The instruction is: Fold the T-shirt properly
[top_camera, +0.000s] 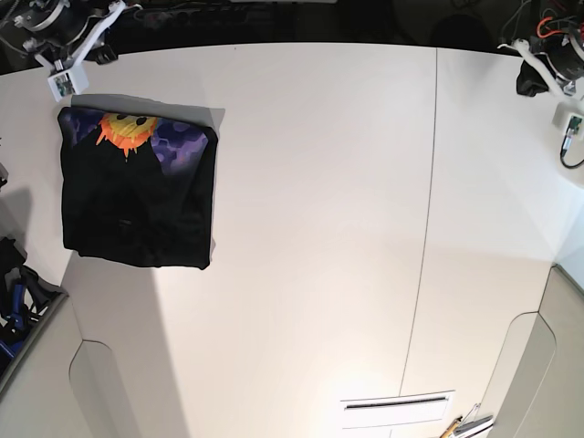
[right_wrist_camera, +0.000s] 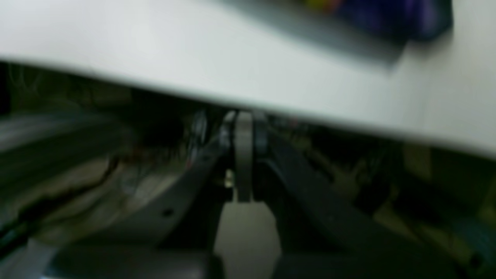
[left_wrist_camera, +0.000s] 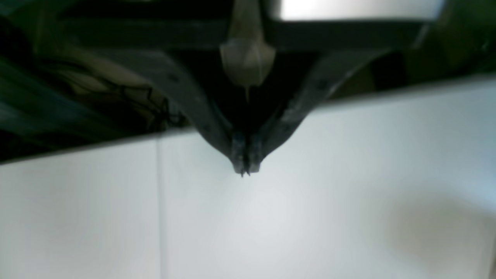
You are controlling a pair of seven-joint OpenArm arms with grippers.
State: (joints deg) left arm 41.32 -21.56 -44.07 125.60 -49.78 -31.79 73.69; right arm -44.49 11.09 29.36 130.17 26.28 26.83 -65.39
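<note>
T-shirt [top_camera: 137, 192]: folded into a neat black rectangle, lying flat on the white table [top_camera: 310, 210]. The orange-yellow sun face and purple print show along its far edge.
My right gripper [right_wrist_camera: 243, 128]: moving just beyond the T-shirt's far left corner in the base view, off the cloth and clear of it. My fingertips are pressed together with nothing between them. From my wrist I see only a blurred strip of purple print at the top right.
My left gripper [left_wrist_camera: 245, 168]: well apart from the T-shirt, across the table seam [top_camera: 424, 246], at the far corner on the opposite side. Its fingers [left_wrist_camera: 254, 153] meet at the tips, clenched on nothing, over bare table near its edge.
Table: white, the T-shirt resting on its wider panel, on the T-shirt's side of the seam.
</note>
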